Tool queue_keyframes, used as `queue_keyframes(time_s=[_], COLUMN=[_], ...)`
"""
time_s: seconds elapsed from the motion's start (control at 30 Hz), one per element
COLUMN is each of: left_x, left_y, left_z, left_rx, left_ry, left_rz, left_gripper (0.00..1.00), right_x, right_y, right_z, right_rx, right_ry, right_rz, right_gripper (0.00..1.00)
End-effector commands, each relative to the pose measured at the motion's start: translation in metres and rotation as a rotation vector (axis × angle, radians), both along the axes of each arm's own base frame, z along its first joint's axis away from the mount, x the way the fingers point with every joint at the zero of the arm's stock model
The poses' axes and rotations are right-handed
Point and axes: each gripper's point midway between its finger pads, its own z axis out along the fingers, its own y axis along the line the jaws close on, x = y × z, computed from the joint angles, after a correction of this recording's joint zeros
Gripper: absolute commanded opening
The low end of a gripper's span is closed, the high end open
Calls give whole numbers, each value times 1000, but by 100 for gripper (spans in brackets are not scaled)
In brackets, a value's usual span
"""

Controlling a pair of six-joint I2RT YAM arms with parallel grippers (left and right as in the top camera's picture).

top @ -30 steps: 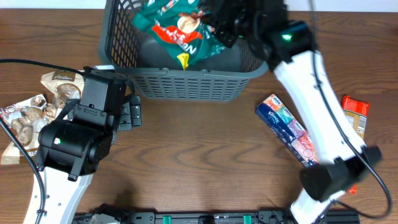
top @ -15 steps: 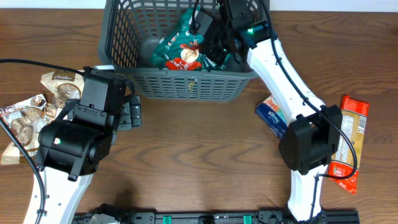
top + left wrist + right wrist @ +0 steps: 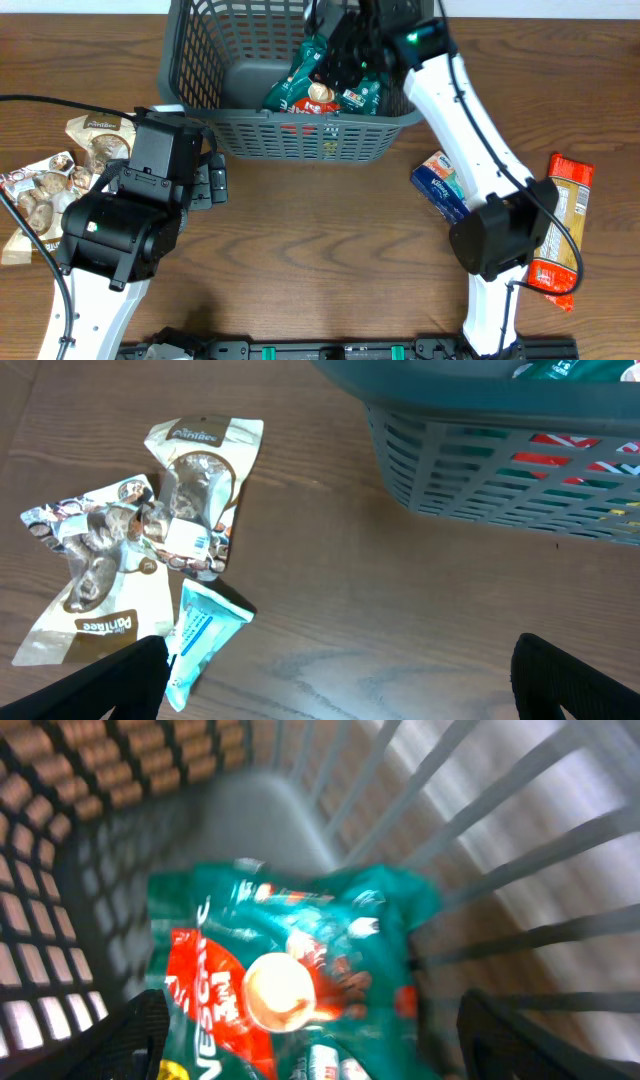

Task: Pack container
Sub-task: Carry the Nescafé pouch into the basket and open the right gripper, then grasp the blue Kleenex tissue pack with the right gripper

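Dark grey container [image 3: 300,140] set at the far centre of the desk [image 3: 330,230], green snack packet [image 3: 325,90] laid inside it, right hand [image 3: 343,48] held open above the packet, left hand [image 3: 340,680] held wide open at near left.

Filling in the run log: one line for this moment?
right hand: open, above green packet in container | left hand: open, empty

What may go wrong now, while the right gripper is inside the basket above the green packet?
1. The open right gripper hangs close over the green Nescafe packet; pulling out, a finger may catch it or the container's slatted wall.
2. The right arm crosses above the blue packet; swinging back low, it might push that packet.
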Motion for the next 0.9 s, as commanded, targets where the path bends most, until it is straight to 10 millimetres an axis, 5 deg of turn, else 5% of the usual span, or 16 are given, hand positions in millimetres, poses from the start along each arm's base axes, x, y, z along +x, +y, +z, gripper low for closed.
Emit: queue_keyframes(time_s=[0.0,0.1,0.17,0.33,0.43,0.63,0.73,0.87], left_x=[0,0,0,1,0,2,2,2], left_y=[2,1,2,1,2,1,1,1], left_z=[5,5,5,5,5,7,7,7], left_rx=[1,0,1,0,0,-2,-2,-2], left_ry=[-15,-15,-16,-17,-16,-25,-25,-25], left_rz=[12,12,13,13,13,13,12,13], left_gripper=[99,99,99,99,99,99,99,99], right_x=[-18,-33,-47,-112,-146,-202,-231,-273], right_y=[-23,-65,-113,-216,-252,-260,-256,-253], right_z=[128,174,189,189,194,204,181,126], right_rx=[94,125,128,65,115,130,106,31], right_ry=[-199,-210,-168,-14,41,30,104,248], right_rz=[-58,-205,-375,-620,-766,-792,-792,-773], right_gripper=[80,81,82,85,85,86,86,88])
